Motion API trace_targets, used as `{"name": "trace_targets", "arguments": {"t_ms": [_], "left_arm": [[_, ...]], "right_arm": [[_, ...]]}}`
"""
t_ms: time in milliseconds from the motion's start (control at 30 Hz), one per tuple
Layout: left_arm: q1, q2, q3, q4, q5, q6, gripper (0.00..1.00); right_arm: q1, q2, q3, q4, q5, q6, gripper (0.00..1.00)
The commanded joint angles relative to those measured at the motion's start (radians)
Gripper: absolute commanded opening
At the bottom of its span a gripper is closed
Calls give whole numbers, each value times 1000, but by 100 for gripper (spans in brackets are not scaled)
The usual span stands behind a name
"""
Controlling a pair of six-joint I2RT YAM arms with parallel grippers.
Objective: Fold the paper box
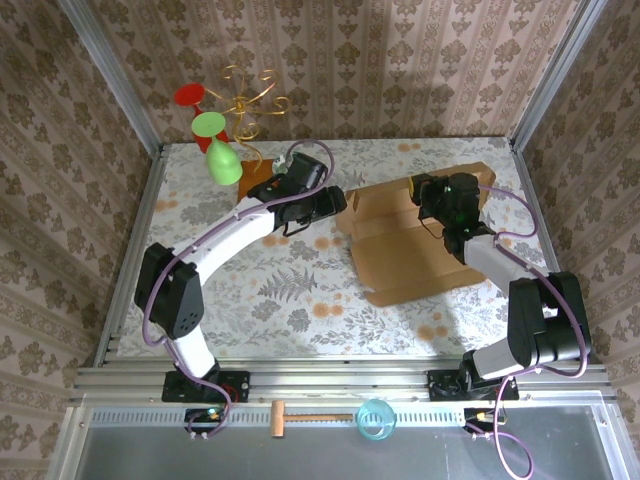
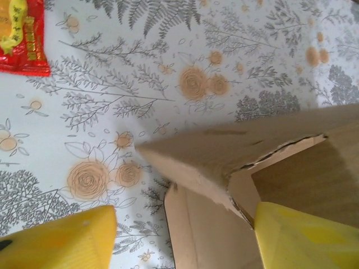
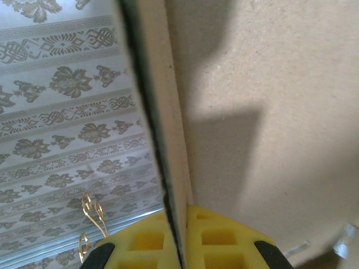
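The paper box (image 1: 405, 250), a brown cardboard mailer, lies partly folded on the right half of the table. My left gripper (image 1: 335, 207) is at its left end. In the left wrist view the gripper (image 2: 185, 241) stands open, its yellow fingers (image 2: 61, 241) wide apart. A raised flap corner of the box (image 2: 207, 157) juts between and above them. My right gripper (image 1: 432, 200) is at the box's far edge. In the right wrist view it (image 3: 182, 238) is shut on the thin edge of an upright cardboard panel (image 3: 263, 112).
A green goblet (image 1: 222, 160), a red one (image 1: 190, 95) and a gold wire stand (image 1: 250, 100) sit at the back left. A red packet (image 2: 22, 33) lies on the floral cloth. A wooden mallet (image 1: 300, 418) and a blue cup (image 1: 377, 417) rest on the near ledge.
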Motion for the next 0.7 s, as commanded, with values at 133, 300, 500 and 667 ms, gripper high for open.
{"name": "trace_targets", "arguments": {"t_ms": [133,300,500,667], "left_arm": [[-12,-19,5,-56,-39,36,53],[-6,-79,-42,-5,-47,24,62],[40,-160,-66,21,-41,8,68],[127,-170,-151,71,51,-18,62]], "right_arm": [[8,14,-5,52,-17,-1,0],[7,35,7,41,-20,-8,0],[8,68,64,-70,-50,-71,0],[8,67,102,-189,-51,-117,0]]}}
